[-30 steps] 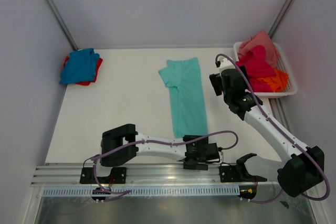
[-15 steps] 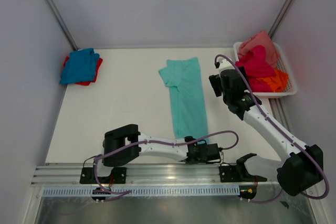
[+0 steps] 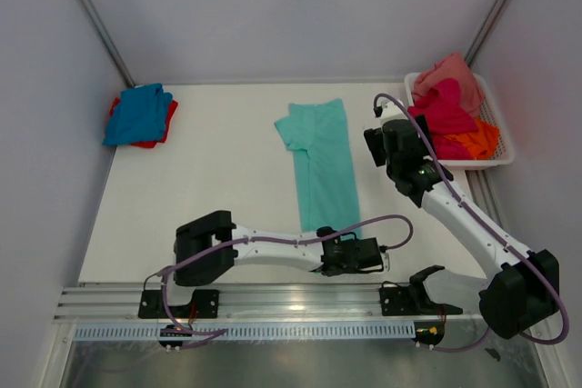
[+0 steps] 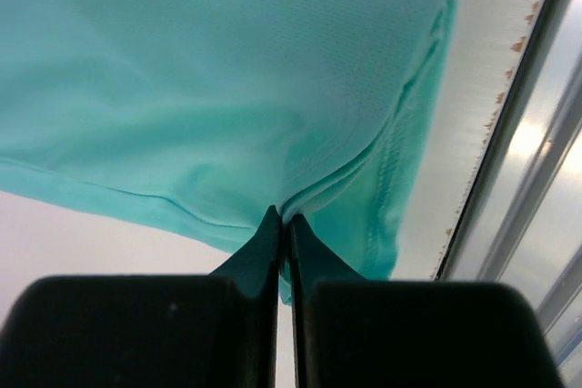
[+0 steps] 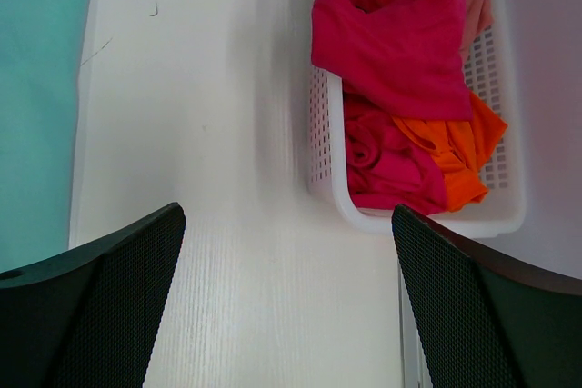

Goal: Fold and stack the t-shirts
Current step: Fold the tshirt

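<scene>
The mint-teal t-shirt (image 3: pixel 323 165) lies folded into a long strip down the middle of the table; it also fills the left wrist view (image 4: pixel 209 88). My left gripper (image 3: pixel 350 244) is shut on its near hem, the cloth pinched between the fingertips (image 4: pixel 284 224). My right gripper (image 3: pixel 375 144) is open and empty, held above bare table between the teal shirt and the basket. A blue t-shirt (image 3: pixel 136 113) lies on a red one (image 3: pixel 165 124) at the far left. Magenta (image 3: pixel 446 108), orange (image 3: pixel 477 141) and salmon pink (image 3: pixel 452 73) t-shirts sit in the basket.
The white mesh basket (image 3: pixel 500 157) stands at the far right edge, also in the right wrist view (image 5: pixel 323 134). A metal rail (image 3: pixel 273 302) runs along the near table edge, close to the left gripper. White walls enclose the table on three sides.
My left gripper has moved slightly away from the rail and closer to the shirt's near hem, now pinching it. The right arm has barely moved.
</scene>
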